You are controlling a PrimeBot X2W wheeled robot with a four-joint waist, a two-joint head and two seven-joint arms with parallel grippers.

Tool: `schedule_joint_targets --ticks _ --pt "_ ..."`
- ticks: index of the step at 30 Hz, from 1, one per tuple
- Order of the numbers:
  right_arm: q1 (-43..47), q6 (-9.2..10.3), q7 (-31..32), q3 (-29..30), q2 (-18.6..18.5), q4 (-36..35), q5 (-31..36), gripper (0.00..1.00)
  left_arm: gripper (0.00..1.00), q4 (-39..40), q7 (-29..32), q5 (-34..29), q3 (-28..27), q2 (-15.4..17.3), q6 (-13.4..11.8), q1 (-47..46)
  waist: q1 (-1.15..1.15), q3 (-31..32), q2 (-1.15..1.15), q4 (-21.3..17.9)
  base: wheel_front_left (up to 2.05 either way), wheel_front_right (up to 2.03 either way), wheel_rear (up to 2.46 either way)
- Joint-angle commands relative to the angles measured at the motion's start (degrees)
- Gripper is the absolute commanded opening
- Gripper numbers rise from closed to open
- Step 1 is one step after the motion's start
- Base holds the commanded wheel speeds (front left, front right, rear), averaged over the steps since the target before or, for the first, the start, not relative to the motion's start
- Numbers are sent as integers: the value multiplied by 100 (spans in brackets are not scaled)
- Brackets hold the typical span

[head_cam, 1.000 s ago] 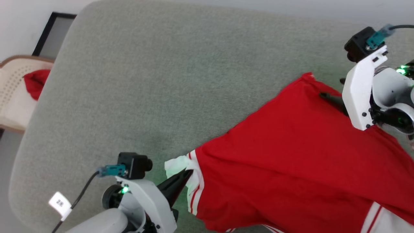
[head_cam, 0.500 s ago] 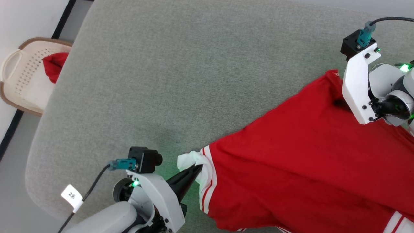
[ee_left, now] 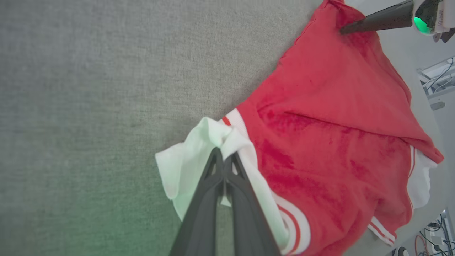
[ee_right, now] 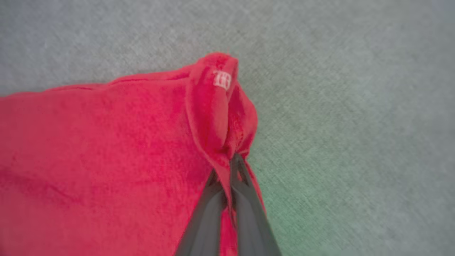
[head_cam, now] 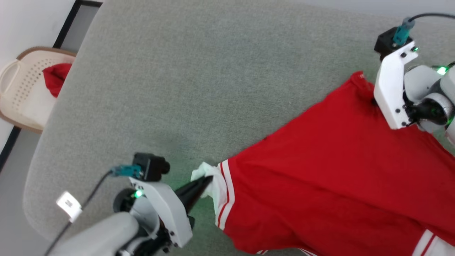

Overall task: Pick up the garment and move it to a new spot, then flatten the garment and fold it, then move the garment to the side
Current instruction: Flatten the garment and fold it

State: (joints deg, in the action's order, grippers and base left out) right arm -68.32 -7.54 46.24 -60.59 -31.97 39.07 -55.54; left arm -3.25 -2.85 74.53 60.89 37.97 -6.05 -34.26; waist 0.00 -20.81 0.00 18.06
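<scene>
While left gripper [ee_left: 223, 153] pinches white sleeve end and right gripper [ee_right: 233, 159] clamps red corner, large red soft-fabric shirt with white sleeves [head_cam: 320, 170] lies stretched between them on right of grey felt worktop [head_cam: 177, 89]; worktop's left bare; left forearm [head_cam: 96, 238] enters low, fingers angled right.

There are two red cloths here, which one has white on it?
The garment on the grey table: white sleeve, striped trim. The cloth in the basket is plain red.

Garment [head_cam: 330, 177] soft matt cloth; table covering [head_cam: 199, 89] rough grey fabric.
</scene>
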Motion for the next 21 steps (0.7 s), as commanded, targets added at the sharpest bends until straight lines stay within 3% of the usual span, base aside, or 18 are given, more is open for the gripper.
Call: schedule_joint_targets --ticks 1,12,16,21 --pt "-101 9 -84 -23 -47 29 -58 0 0 49 71 1 -37 93 3 -125 0 112 0 -95 0 0 0" --pt "-585 9 -943 -117 -83 -108 -264 0 0 450 1505 -258 -283 1087 -176 -1596 0 730 0 -481 0 0 0" --pt "-721 9 -1300 -143 -71 -55 -232 0 0 172 2022 -408 -373 1189 -40 -2324 0 977 0 -630 0 0 0" --pt "-900 9 -1803 -120 -55 71 -151 0 0 -509 2428 -679 -420 1016 269 -3214 0 1261 0 -812 0 0 0"
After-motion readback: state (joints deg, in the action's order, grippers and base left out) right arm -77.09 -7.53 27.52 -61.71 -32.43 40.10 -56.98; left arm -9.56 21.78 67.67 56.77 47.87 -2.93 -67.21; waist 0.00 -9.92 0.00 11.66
